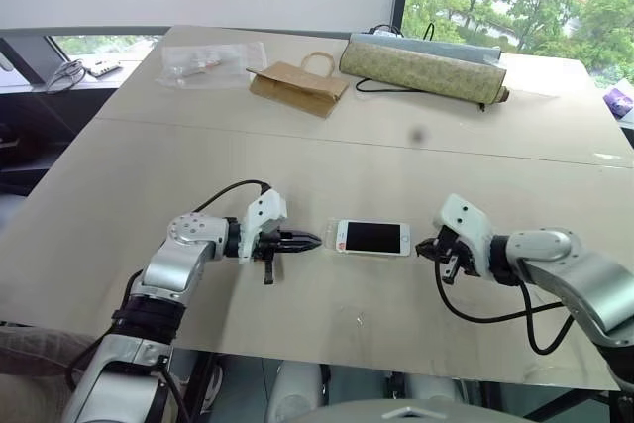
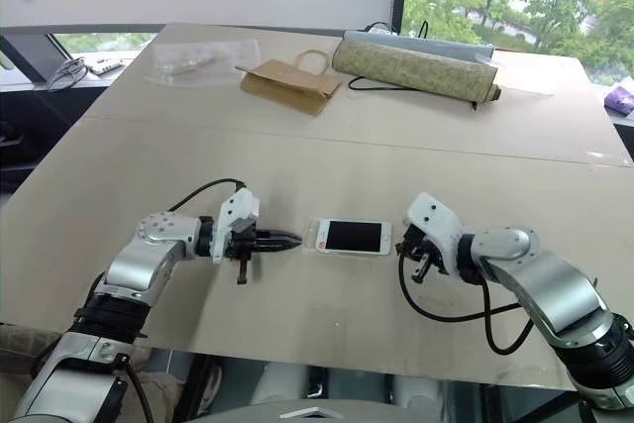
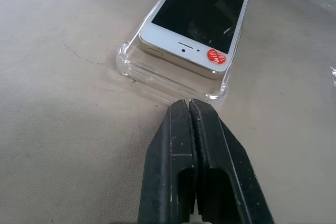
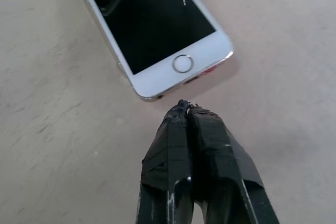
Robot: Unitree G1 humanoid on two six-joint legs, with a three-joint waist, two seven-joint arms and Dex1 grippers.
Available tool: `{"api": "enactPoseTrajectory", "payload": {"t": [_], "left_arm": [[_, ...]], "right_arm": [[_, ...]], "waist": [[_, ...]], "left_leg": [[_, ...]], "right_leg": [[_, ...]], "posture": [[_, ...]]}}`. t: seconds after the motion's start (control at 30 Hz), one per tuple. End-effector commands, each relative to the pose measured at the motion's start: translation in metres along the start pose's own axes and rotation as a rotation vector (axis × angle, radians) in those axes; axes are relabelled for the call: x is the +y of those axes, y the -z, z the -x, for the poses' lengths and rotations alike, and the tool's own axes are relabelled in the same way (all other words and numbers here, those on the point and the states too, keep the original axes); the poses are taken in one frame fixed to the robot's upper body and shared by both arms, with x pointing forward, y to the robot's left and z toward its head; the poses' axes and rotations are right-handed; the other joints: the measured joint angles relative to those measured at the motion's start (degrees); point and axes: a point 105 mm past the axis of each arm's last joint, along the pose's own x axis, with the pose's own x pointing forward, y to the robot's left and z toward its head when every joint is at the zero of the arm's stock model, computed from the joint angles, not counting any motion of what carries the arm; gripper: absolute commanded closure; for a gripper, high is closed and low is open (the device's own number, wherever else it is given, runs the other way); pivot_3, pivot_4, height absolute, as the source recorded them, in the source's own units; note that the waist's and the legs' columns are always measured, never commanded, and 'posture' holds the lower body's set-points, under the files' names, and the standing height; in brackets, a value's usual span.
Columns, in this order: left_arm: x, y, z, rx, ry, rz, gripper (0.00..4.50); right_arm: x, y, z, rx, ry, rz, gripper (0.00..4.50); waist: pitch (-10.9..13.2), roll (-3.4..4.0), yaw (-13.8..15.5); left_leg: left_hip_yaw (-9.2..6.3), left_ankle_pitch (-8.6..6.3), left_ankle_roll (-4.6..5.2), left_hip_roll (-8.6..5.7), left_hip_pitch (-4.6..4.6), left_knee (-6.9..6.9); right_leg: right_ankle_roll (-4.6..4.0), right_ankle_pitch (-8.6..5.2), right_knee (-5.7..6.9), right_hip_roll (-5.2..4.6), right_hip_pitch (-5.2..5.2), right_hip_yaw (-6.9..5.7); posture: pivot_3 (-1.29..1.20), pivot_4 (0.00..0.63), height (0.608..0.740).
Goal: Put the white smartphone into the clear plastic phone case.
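The white smartphone point(image 1: 372, 238) lay screen up on the pale surface point(image 1: 396, 165), its long axis running across between the two arms, and it served as the centre of everything else. It sat on the clear plastic phone case point(image 3: 137, 65), whose glinting rim stuck out past the speaker end of the phone; that end looked raised on the case lip rather than pressed fully down, and a small red round sticker point(image 3: 216, 56) marked its corner. The left gripper point(image 1: 309, 241) pointed at that end from the robot's left, jaws pressed together and holding nothing, tips just short of the case rim. The right gripper point(image 1: 426, 247) faced the home-button end from the robot's right, jaws likewise closed and empty, tips just beside the phone's edge; whether they touched it could not be told. Well beyond the phone, toward the far edge of the surface, lay a brown paper bag point(image 1: 295, 86), a crinkled clear plastic bag point(image 1: 211, 63) to its left, and a long patterned pouch point(image 1: 421, 68) to its right.
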Motion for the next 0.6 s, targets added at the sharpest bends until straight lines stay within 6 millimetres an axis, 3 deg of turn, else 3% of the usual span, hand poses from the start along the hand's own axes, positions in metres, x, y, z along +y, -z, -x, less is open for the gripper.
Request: {"api": "enactPoseTrajectory", "payload": {"t": [0.03, 0.37, 0.6], "left_arm": [[0.001, 0.005, 0.0, 0.03, 0.0, -0.002, 4.45], [0.003, 0.005, -0.001, 0.037, -0.013, -0.002, 4.45], [0.003, 0.004, -0.002, 0.035, -0.018, 0.0, 4.45]], "right_arm": [[0.005, -0.016, -0.004, -0.05, -0.027, 0.052, 4.5], [0.017, -0.022, -0.018, -0.042, -0.106, 0.13, 4.5], [0.015, -0.028, -0.025, -0.051, -0.106, 0.172, 4.5]], "waist": [[0.0, 0.0, 0.0], [0.0, -0.01, 0.0], [0.0, -0.02, -0.1]], "left_leg": [[0.0, 0.0, 0.0, 0.0, 0.0, 0.01], [0.0, 0.0, 0.0, 0.0, 0.01, 0.03], [0.0, 0.0, 0.0, 0.01, 0.06, 0.04]], "right_leg": [[0.01, 0.0, 0.0, 0.0, 0.0, 0.0], [0.01, 0.01, 0.03, 0.0, 0.0, -0.01], [0.0, 0.0, 0.06, 0.01, 0.0, 0.0]], "posture": [[0.0, 0.15, 0.74], [0.0, 0.15, 0.74], [0.0, 0.15, 0.74]]}}
